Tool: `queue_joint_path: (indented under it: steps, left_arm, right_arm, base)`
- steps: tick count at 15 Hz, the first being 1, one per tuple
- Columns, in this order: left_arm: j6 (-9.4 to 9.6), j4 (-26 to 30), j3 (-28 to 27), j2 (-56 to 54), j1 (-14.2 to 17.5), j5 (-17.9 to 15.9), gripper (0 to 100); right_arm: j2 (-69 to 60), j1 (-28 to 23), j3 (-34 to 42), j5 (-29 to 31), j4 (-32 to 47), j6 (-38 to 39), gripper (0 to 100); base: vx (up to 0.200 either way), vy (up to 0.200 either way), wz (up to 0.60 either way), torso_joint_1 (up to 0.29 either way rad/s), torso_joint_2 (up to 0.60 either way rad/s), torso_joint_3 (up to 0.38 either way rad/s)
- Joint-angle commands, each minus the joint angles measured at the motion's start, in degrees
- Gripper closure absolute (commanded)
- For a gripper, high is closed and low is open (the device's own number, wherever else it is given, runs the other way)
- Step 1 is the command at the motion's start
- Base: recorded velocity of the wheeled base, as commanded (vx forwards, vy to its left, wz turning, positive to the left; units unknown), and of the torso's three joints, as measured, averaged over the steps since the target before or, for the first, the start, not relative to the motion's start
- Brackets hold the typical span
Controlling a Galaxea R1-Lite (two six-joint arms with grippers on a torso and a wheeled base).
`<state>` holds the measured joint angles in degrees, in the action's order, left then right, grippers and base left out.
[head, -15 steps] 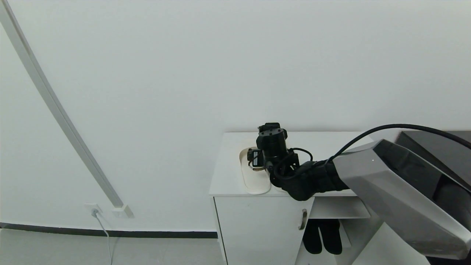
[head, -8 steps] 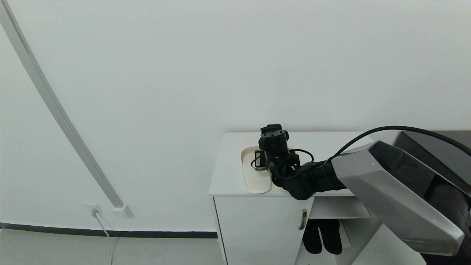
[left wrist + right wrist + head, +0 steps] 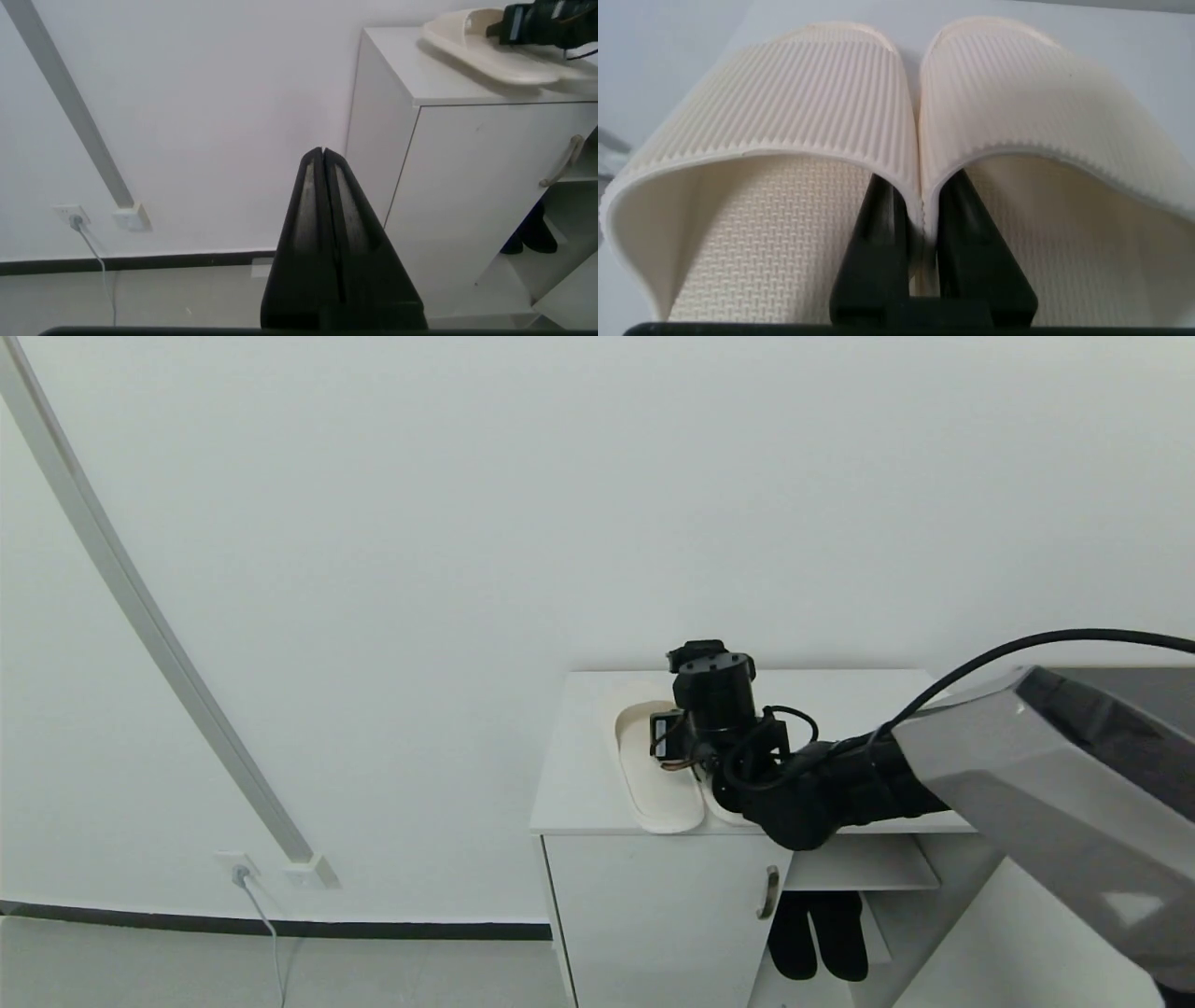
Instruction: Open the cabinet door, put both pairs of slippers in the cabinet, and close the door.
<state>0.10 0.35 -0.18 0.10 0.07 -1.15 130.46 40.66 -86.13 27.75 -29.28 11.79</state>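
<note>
A pair of cream slippers [image 3: 653,775] is held side by side just above the white cabinet's top [image 3: 579,784], near its front edge. My right gripper [image 3: 920,201] reaches into them from the heel end, one finger in each slipper, and is shut on their two inner walls [image 3: 920,140]. A pair of black slippers [image 3: 822,933] stands inside the cabinet's open right half, under a shelf [image 3: 859,868]. My left gripper [image 3: 323,159] hangs low to the left of the cabinet [image 3: 448,187], shut and holding nothing. The cream slippers [image 3: 486,51] also show past it.
The cabinet's left door [image 3: 663,924] is closed, with its handle [image 3: 771,891] at the right edge. The right door panel [image 3: 962,952] stands swung open. A wall socket with a cable [image 3: 241,875] and a slanted wall trim [image 3: 140,607] are on the left.
My right arm has shifted to the right over the cabinet top, and the cream slippers have been lifted and carried to the right with it.
</note>
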Motion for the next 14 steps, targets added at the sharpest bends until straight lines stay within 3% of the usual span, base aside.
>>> queue_joint_path:
  steps: [1, 6, 8, 12, 14]
  left_arm:
    - [-0.01, 0.0, 0.0, 0.0, 0.0, 0.0, 100]
    - [-0.01, 0.0, 0.0, 0.0, 0.0, 0.0, 100]
    - [-0.01, 0.0, 0.0, 0.0, 0.0, 0.0, 100]
    - [-0.27, 0.0, 0.0, 0.0, 0.0, 0.0, 100]
    - [-0.27, 0.0, 0.0, 0.0, 0.0, 0.1, 100]
  right_arm:
    - [-14.8, 1.4, 13.9, -4.4, -1.7, 0.1, 100]
    - [-30.8, 5.3, 34.7, -9.8, -6.9, 0.1, 100]
    - [-37.1, 5.8, 42.2, -14.6, -7.3, 0.0, 100]
    - [-41.4, 6.0, 46.2, -21.7, -7.4, -1.2, 100]
    - [-41.4, 6.1, 46.4, -22.1, -7.4, -1.6, 100]
  base:
    - [0.000, 0.000, 0.00, 0.000, 0.00, 0.000]
    - [0.000, 0.000, 0.00, 0.000, 0.00, 0.000]
    - [0.000, 0.000, 0.00, 0.000, 0.00, 0.000]
    - [0.000, 0.000, 0.00, 0.000, 0.00, 0.000]
    - [0.000, 0.000, 0.00, 0.000, 0.00, 0.000]
